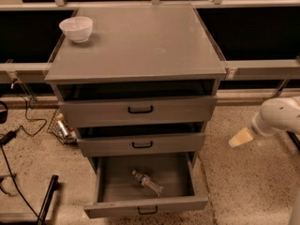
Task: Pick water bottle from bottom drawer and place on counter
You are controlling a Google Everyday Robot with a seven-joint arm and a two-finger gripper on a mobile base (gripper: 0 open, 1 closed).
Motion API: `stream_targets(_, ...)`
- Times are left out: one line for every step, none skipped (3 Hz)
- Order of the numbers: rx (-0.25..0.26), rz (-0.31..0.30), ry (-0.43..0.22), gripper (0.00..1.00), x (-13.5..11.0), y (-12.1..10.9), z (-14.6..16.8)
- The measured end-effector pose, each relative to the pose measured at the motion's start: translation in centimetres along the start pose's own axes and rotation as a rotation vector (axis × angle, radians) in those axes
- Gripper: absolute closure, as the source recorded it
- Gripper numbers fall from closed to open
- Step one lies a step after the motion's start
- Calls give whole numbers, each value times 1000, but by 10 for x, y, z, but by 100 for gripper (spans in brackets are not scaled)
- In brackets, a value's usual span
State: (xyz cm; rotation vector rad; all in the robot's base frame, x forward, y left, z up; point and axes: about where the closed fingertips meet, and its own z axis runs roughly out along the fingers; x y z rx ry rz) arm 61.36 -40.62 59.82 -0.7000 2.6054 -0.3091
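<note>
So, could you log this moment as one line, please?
gripper: low, right of bottom drawer | water bottle: lying in open drawer | counter: holds white bowl, no bottle

A single camera looks down from high in front of the cabinet, at middling range, taking in worktop, bottom drawer and, far right, the hand.
</note>
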Motion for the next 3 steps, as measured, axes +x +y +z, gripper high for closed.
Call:
stream_targets(36,22,-39,0,-16,-35,0)
stream_targets(106,47,-122,0,-57,-85,-12)
stream_targets(106,47,-122,0,-57,-85,-12)
